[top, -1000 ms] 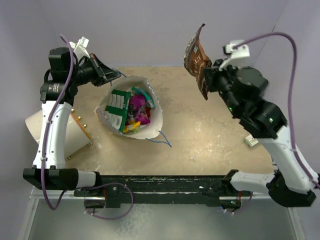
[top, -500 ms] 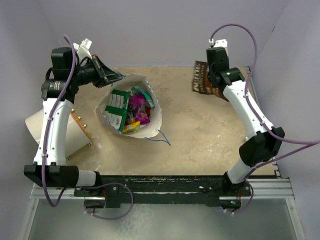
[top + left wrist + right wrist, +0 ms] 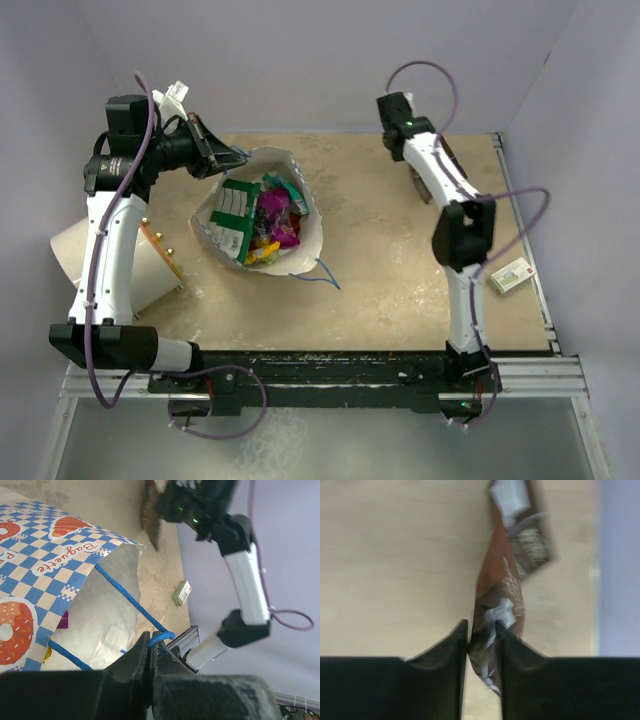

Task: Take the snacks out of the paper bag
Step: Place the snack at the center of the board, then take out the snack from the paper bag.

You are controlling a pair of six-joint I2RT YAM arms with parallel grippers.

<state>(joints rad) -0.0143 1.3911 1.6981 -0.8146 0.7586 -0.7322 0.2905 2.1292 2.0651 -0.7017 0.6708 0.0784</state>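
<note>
The paper bag (image 3: pixel 300 258) lies at the table's left, its mouth open toward the camera, and the left wrist view shows its blue-checked side (image 3: pixel 30 570). Inside it lie snacks (image 3: pixel 270 215), among them a green-and-white packet (image 3: pixel 232 208) and a purple one (image 3: pixel 282 212). My left gripper (image 3: pixel 232 155) is shut on the bag's blue cord handle (image 3: pixel 162 637) and holds the rim up. My right gripper (image 3: pixel 484 630) points down at the far right of the table. Its jaws stand slightly apart, with a brown snack packet (image 3: pixel 502 575) hanging between them.
A small white-green box (image 3: pixel 510 274) lies near the right edge. A white-and-tan drum-like object (image 3: pixel 80 255) sits at the left edge beside my left arm. Purple walls close in the table at the back and sides.
My right arm swung left and down toward the far side of the table with the brown packet. Its jaws have parted a little. The left gripper and bag have not moved.
</note>
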